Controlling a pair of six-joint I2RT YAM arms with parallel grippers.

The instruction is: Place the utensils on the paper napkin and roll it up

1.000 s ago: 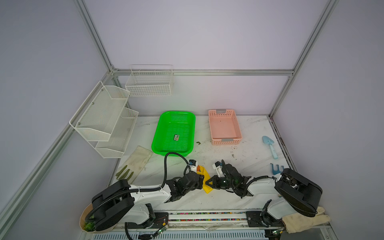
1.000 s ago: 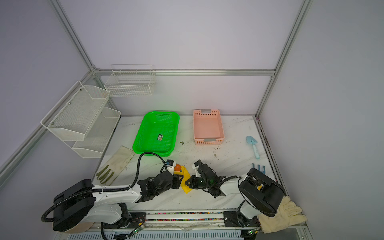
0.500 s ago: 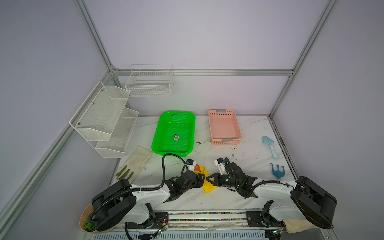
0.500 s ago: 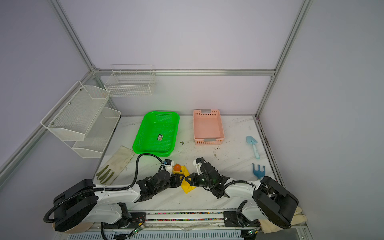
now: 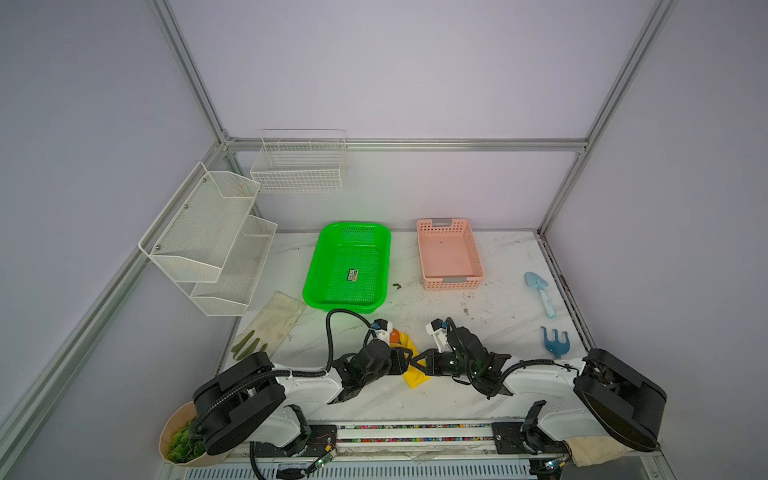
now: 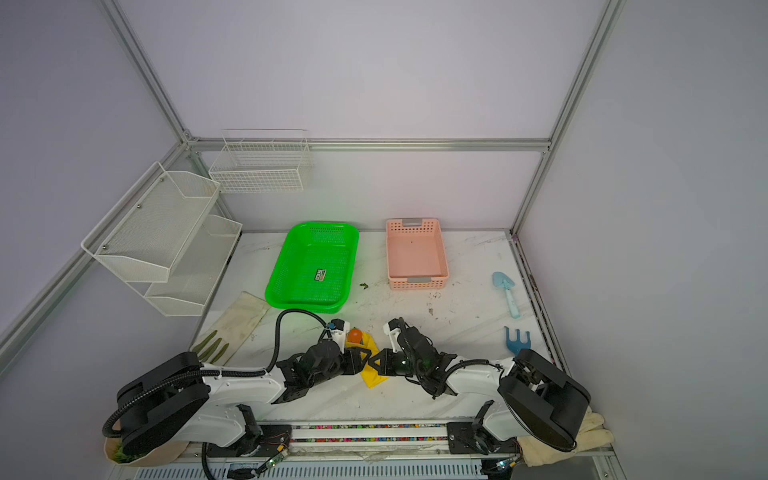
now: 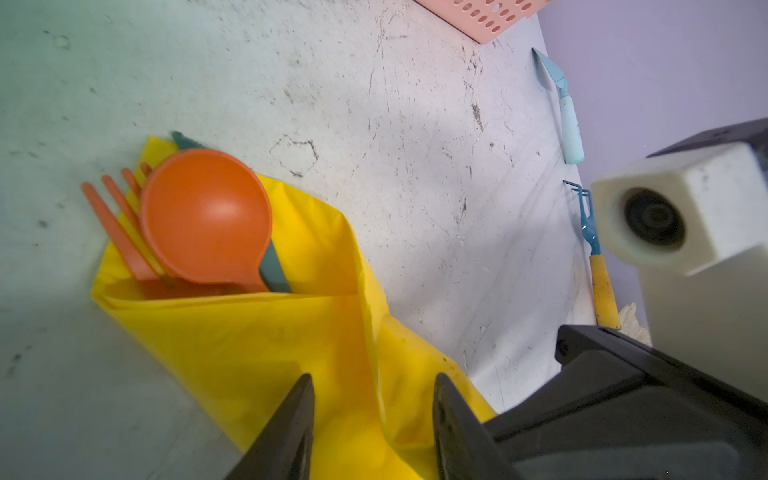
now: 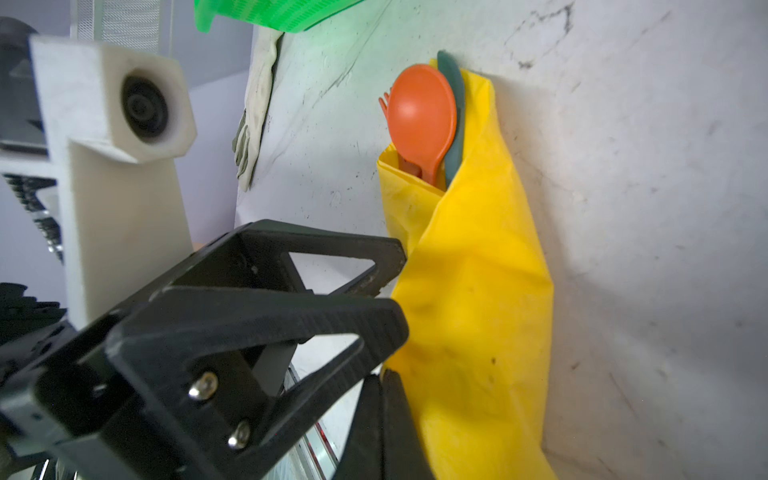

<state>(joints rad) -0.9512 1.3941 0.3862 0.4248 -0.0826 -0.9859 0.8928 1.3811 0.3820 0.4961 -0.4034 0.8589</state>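
The yellow paper napkin (image 7: 249, 332) lies rolled on the table between the two arms, also seen from the right wrist (image 8: 478, 291). Out of its far end stick the utensils: an orange spoon (image 7: 205, 216), an orange fork (image 7: 120, 224) and a teal piece (image 7: 274, 274). My left gripper (image 7: 374, 380) is open, and its fingertips (image 8: 390, 253) rest against the roll's side. My right gripper (image 8: 380, 374) is shut, its tips pressed to the roll's near edge. In both top views the grippers (image 5: 409, 356) (image 6: 370, 363) meet tip to tip over the napkin (image 5: 415, 376).
A green basket (image 5: 347, 266) and a pink basket (image 5: 451, 253) stand at the back. A light blue shovel (image 5: 540, 291) and a blue rake (image 5: 555, 340) lie at the right. A glove (image 5: 274, 324) lies at the left below the white wire shelves (image 5: 208, 237).
The right arm has kept its shut gripper at the napkin roll. The left gripper stays at the roll, its jaws widening then narrowing a little.
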